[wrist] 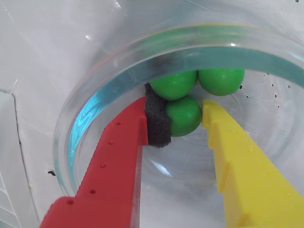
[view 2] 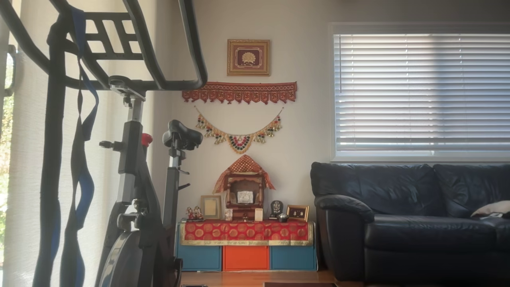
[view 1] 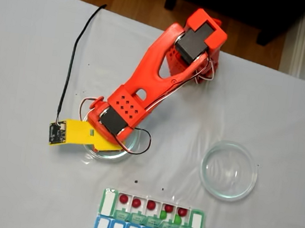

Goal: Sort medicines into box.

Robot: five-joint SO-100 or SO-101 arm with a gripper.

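In the wrist view my gripper (wrist: 183,119) reaches down into a clear round glass dish (wrist: 95,109). Its red finger with a black foam pad (wrist: 157,124) and its yellow finger (wrist: 211,118) press on either side of a bright green pill (wrist: 186,113). Two more green pills (wrist: 173,84) (wrist: 221,80) lie just behind it against the dish wall. In the fixed view the orange arm (view 1: 145,85) bends over this dish (view 1: 98,153). The box (view 1: 106,202) lies at the table's near edge. Dark red pills (view 1: 137,202) sit in several of its compartments and green ones (view 1: 163,215) in the same row.
A second clear glass dish (view 1: 229,170) stands to the right of the arm in the fixed view, with nothing in it. A black cable (view 1: 72,58) runs across the white tablecloth to the wrist camera board (view 1: 56,132). A few dark specks (view 1: 135,181) lie above the box.
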